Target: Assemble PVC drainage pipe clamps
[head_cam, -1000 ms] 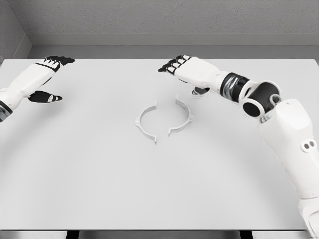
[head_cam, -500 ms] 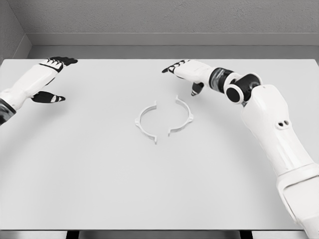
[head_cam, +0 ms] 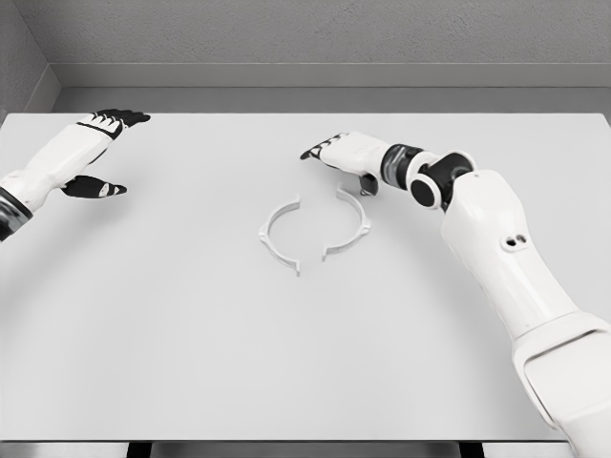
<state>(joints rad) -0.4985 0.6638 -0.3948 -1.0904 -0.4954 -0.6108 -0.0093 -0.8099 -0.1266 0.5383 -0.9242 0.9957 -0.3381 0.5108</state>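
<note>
Two thin clamp halves, likely light, stiff and slippery, best pinched at end tabs; right hand and left hand spread, holding nothing.

Matt, smooth pale-grey tabletop; two clamp halves of matt white plastic look; both arms in smooth, faintly glossy white shell, right arm with dark joint rings; fingers black, matt; back wall rough, speckled grey.
</note>
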